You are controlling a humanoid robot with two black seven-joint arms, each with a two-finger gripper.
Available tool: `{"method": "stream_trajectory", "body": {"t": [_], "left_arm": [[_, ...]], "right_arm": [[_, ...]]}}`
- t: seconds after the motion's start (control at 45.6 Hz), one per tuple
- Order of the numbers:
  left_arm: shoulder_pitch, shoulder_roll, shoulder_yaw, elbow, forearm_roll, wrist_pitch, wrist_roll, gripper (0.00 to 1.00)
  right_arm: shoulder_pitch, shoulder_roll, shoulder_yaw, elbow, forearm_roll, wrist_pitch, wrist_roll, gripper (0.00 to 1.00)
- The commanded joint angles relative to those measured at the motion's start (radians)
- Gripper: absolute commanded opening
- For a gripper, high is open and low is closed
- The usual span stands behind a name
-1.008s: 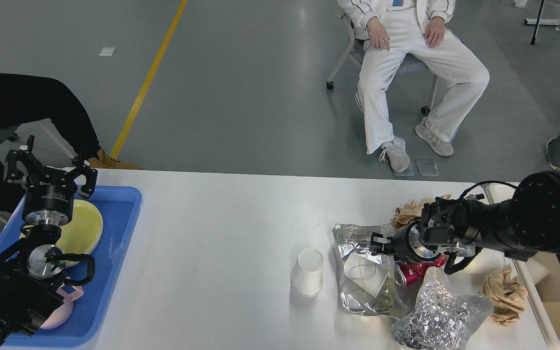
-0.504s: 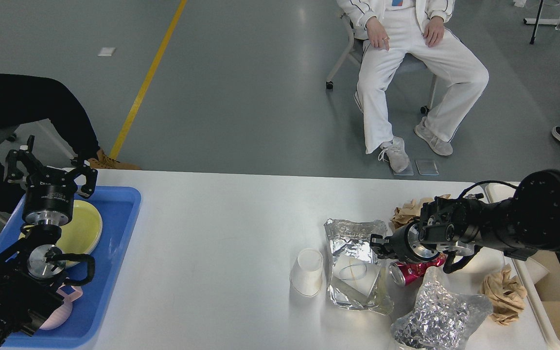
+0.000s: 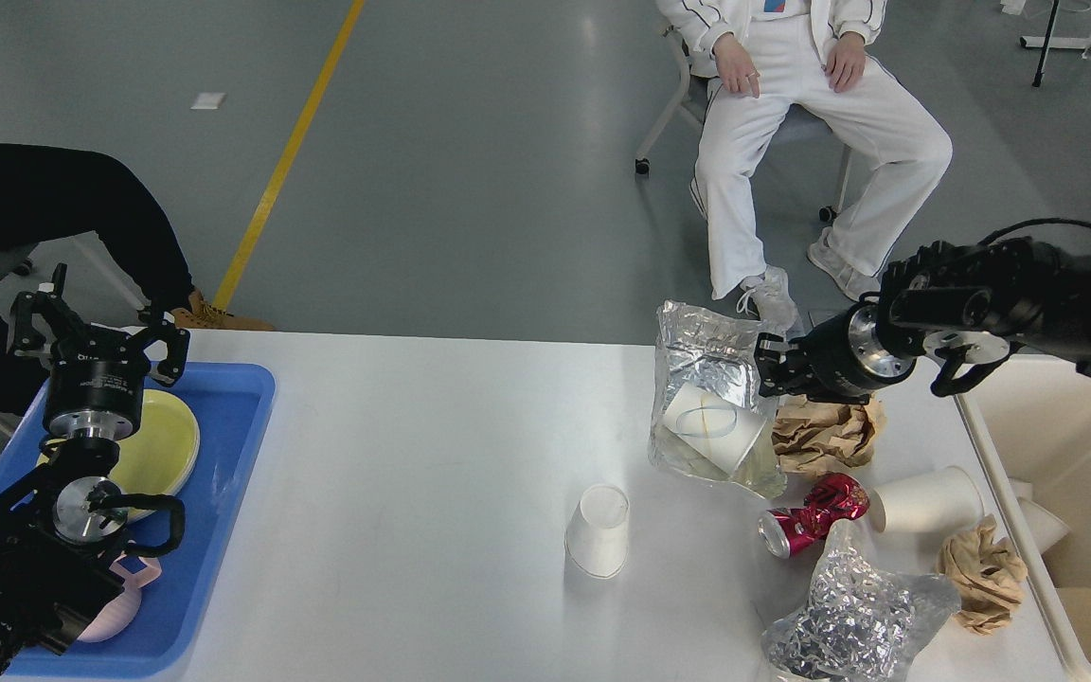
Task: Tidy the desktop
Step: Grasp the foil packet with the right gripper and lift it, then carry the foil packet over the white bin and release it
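Observation:
The white desktop [image 3: 413, 445] carries litter on its right half. My right gripper [image 3: 765, 366] is shut on the right edge of a silver foil bag [image 3: 706, 360] and holds it above the table's far right; a white paper cup [image 3: 716, 431] shows in the bag's clear lower part. My left gripper [image 3: 98, 327] is open and empty, pointing level over the blue tray [image 3: 223, 530] at the left.
On the table lie an upturned paper cup [image 3: 598, 530], crumpled brown paper [image 3: 825, 431], a crushed red can [image 3: 811, 511], a fallen white cup [image 3: 924, 497], a silver crinkled bag [image 3: 853, 616] and another brown wad [image 3: 986, 573]. A beige bin [image 3: 991, 445] stands at right. A yellow plate sits in the tray.
My right gripper has risen and moved back to the right, lifting the foil bag with the cup off the table. This uncovered the red can and the fallen white cup. The left arm is still.

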Motion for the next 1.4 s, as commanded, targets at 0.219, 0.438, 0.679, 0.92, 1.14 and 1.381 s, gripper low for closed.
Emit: {"method": "stream_trajectory", "body": {"t": [0.219, 0.438, 0.679, 0.92, 1.14, 1.381], "left_arm": [[0.0, -0.001, 0.0, 0.0, 0.0, 0.0, 0.0, 0.96], [0.0, 0.0, 0.0, 0.0, 0.0, 0.0, 0.0, 0.96], [0.0, 0.0, 0.0, 0.0, 0.0, 0.0, 0.0, 0.96], [0.0, -0.001, 0.0, 0.0, 0.0, 0.0, 0.0, 0.96], [0.0, 0.0, 0.0, 0.0, 0.0, 0.0, 0.0, 0.96], [0.0, 0.0, 0.0, 0.0, 0.0, 0.0, 0.0, 0.96]], "right_arm": [[0.282, -0.128, -0.041, -0.005, -0.014, 0.196, 0.0, 0.0], [0.362, -0.128, -0.095, -0.014, -0.014, 0.219, 0.0, 0.0], [0.122, -0.234, -0.109, -0.211, 0.001, 0.184, -0.001, 0.0], [-0.193, -0.387, -0.072, -0.352, 0.006, -0.039, -0.001, 0.0], [-0.475, -0.516, 0.023, -0.367, 0.119, -0.266, 0.0, 0.0], [-0.745, -0.521, 0.164, -0.505, 0.194, -0.346, 0.002, 0.99]]}}
